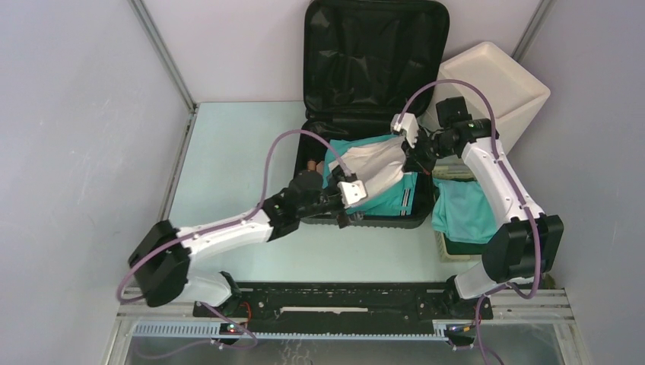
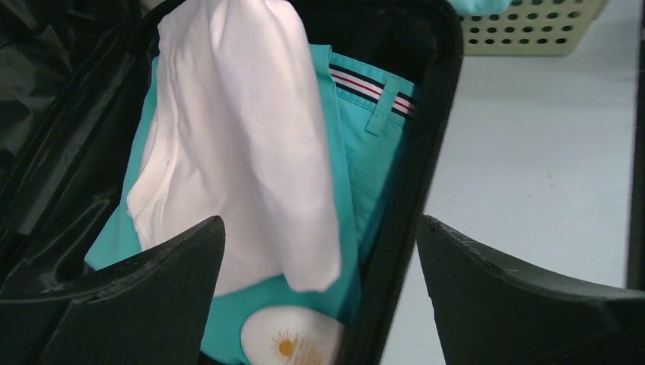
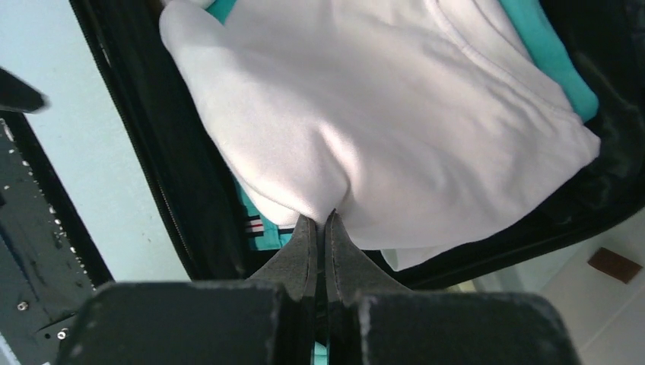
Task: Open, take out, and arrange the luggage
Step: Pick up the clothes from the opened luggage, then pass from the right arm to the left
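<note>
The black luggage lies open at the back of the table, its lid standing upright against the wall. Teal clothes fill its lower half, among them shorts with a striped waistband. My right gripper is shut on a fold of a white garment and holds it up over the teal clothes. My left gripper stands open just above the luggage's near rim, with nothing between its fingers. The white garment hangs in front of it.
A pale slatted basket stands right of the luggage with a teal cloth draped in it. A white box leans at the back right. Grey walls close in on both sides.
</note>
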Robot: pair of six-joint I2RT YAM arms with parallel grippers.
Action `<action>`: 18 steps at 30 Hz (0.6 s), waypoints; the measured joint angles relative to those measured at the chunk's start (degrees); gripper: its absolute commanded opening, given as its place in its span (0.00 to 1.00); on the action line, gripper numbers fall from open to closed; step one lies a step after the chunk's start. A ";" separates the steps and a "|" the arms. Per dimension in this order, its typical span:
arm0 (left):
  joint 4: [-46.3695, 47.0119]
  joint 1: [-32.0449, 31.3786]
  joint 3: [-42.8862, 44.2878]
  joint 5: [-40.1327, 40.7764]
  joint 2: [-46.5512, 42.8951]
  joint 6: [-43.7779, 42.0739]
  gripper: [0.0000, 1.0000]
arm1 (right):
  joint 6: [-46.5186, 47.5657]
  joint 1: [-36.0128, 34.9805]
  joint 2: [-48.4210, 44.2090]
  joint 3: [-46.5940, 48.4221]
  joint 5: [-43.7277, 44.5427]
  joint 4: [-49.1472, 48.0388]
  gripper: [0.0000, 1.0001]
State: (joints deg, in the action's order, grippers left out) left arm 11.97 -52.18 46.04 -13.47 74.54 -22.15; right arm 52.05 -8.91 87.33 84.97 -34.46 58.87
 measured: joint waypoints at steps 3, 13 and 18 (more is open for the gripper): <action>2.21 -0.28 2.80 0.74 6.14 -1.68 1.00 | -0.46 0.33 0.00 -1.18 -1.68 0.00 0.00; 8.59 -0.59 10.10 4.90 19.82 -4.42 1.00 | -1.60 2.27 0.00 -3.17 -5.77 -0.48 0.00; 9.16 -0.59 12.70 4.85 24.87 -4.22 0.93 | -2.05 2.91 0.00 -3.19 -7.63 -0.79 0.00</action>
State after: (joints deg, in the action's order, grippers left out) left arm 21.12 -52.77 58.74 -8.62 99.42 -26.37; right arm 50.00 -6.00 87.33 81.78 -42.09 58.08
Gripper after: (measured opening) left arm 0.995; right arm 0.017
